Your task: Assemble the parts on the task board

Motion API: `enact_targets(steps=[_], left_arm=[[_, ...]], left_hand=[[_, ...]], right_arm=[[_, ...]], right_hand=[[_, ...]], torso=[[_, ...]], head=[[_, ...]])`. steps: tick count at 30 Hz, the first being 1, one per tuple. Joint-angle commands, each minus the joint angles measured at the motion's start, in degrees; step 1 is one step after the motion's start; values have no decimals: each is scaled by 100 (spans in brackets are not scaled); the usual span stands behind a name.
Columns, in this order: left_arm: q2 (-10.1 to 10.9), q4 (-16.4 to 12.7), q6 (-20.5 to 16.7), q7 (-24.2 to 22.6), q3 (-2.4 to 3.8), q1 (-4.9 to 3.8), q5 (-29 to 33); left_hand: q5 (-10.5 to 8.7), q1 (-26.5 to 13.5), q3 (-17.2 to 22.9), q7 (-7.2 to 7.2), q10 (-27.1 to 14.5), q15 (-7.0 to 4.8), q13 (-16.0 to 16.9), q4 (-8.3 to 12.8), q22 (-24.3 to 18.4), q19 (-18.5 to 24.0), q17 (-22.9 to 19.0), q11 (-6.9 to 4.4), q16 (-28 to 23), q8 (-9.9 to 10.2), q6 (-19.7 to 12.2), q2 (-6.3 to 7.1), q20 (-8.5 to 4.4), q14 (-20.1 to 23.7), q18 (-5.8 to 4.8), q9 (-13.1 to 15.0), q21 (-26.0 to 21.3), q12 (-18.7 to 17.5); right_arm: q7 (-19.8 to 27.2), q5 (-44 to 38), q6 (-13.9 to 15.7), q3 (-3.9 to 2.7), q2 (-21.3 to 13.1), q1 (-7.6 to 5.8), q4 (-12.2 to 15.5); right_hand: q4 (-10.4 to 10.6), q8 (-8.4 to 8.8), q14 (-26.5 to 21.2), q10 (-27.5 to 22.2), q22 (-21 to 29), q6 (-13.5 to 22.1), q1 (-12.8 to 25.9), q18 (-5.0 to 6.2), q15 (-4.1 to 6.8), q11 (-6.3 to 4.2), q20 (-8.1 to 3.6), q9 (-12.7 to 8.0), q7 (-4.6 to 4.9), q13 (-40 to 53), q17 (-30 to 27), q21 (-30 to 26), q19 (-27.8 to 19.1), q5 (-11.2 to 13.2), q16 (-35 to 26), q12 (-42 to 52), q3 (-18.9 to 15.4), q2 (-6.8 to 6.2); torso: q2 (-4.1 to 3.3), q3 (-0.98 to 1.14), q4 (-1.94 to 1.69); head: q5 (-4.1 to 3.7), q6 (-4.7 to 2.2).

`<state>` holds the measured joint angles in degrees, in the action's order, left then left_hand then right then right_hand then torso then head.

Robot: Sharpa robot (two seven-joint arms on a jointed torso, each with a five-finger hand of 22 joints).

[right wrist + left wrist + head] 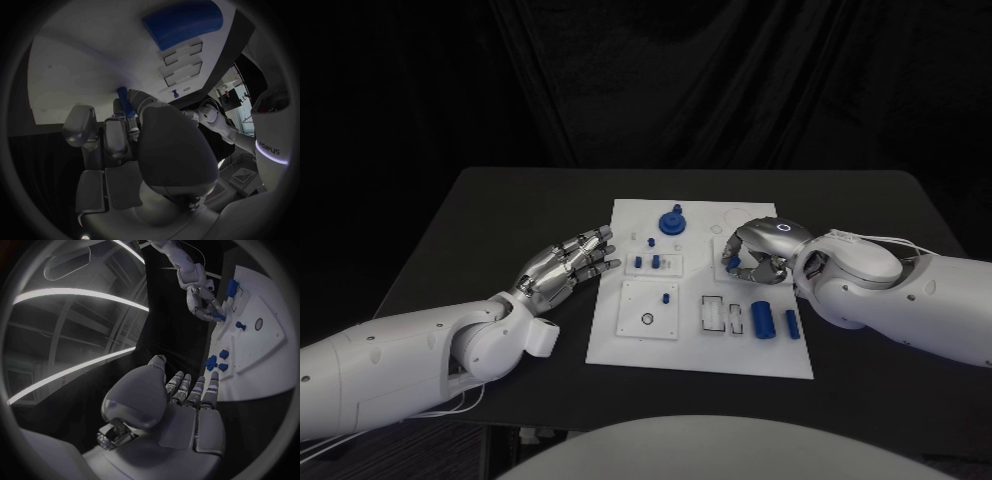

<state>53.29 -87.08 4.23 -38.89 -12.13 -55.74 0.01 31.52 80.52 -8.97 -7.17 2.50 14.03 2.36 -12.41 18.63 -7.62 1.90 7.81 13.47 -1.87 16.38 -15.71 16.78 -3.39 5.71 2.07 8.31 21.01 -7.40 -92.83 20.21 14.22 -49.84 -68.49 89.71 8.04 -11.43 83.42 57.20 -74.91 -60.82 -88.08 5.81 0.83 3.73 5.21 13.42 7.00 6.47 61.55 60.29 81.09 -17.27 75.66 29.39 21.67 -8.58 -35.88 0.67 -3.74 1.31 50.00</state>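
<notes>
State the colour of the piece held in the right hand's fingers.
Blue: the small part in the right hand, clearest in the right wrist view.

- The head view is dim: black table [502, 230] and dark drape behind swallow the light, while the white task board [711, 350] stands out brightly.
- Light falls from above; soft highlights sit on the white arms.
- The left wrist view shows long bright ceiling strips [75, 292] bent into arcs by fisheye distortion.
- Both wrist views darken and blur toward the rim.
</notes>
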Motion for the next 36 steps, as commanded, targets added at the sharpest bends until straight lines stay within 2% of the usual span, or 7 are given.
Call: enact_targets(steps=[1,4,9,13,18,26,36], left_arm=[[-4,-3,69,-464,4,19,0],[-5,-2,71,-462,4,23,0],[-17,9,80,-455,4,29,0],[-28,16,92,-451,4,33,0],[-32,18,106,-462,4,35,-1],[-57,25,157,-537,4,37,-1],[-31,13,179,-565,5,38,-2]], left_hand=[[39,49,36,-34,2,7,7,-4,-1,-52,6,-49,23,-38,17,-27,-4,19,6,7,5,26],[39,49,38,-36,2,7,7,-3,-6,-50,6,-49,23,-38,17,-27,-4,19,6,7,3,28],[39,49,40,-38,2,8,7,-3,-13,-47,6,-48,23,-37,13,-26,-4,20,6,7,-1,30],[39,50,42,-37,2,9,7,-2,-16,-46,6,-45,21,-37,12,-26,-4,20,6,7,-2,27],[39,50,42,-37,2,9,7,-2,-16,-46,6,-45,21,-37,12,-26,-4,20,6,7,-2,27],[50,57,82,-17,22,23,17,-1,1,-55,9,16,45,-42,46,-42,-5,17,5,10,6,105],[53,59,120,-17,43,22,23,-12,-6,-55,10,66,54,-45,64,-63,-6,15,8,12,4,156]], right_arm=[[61,-61,405,-4,-70,4,114],[57,-61,487,-5,-123,-47,218],[2,-61,519,-5,-173,-231,418],[-64,-61,428,-5,-161,-359,611],[-95,-68,274,-5,4,-413,866],[-77,-452,-4,-5,528,-255,1045],[19,-681,-197,-6,1170,51,818]], right_hand=[[-55,-43,-6,102,-770,-23,-79,-20,47,-54,-53,37,-1,166,5,36,5,-20,-15,68,-9,30],[-65,-58,0,118,-774,-25,-82,-23,52,-61,-58,54,-5,178,23,52,10,-16,-7,84,-8,30],[-65,-75,6,133,-779,-23,-69,-26,57,-65,-62,75,-8,190,34,70,16,3,-3,97,-14,20],[-56,-81,3,126,-775,-4,-44,-24,58,-64,-65,91,-9,196,15,58,12,30,-15,93,-22,6],[-47,-85,13,121,-782,13,-23,-30,57,-64,-66,104,-10,200,53,86,21,54,3,89,-25,-3],[-50,-78,36,124,-799,54,-21,-43,60,-67,-68,116,-10,206,111,153,45,75,35,85,-12,3],[-55,-70,41,118,-795,84,-19,-40,60,-65,-69,121,-7,207,118,137,41,82,39,76,-5,2]], torso=[[-1,1,0],[-2,1,-1],[3,1,3],[2,0,0],[1,-2,-3],[0,-2,-1],[-1,-3,-3]], head=[[20,0],[26,0],[25,0],[27,0],[62,0],[154,0],[255,0]])
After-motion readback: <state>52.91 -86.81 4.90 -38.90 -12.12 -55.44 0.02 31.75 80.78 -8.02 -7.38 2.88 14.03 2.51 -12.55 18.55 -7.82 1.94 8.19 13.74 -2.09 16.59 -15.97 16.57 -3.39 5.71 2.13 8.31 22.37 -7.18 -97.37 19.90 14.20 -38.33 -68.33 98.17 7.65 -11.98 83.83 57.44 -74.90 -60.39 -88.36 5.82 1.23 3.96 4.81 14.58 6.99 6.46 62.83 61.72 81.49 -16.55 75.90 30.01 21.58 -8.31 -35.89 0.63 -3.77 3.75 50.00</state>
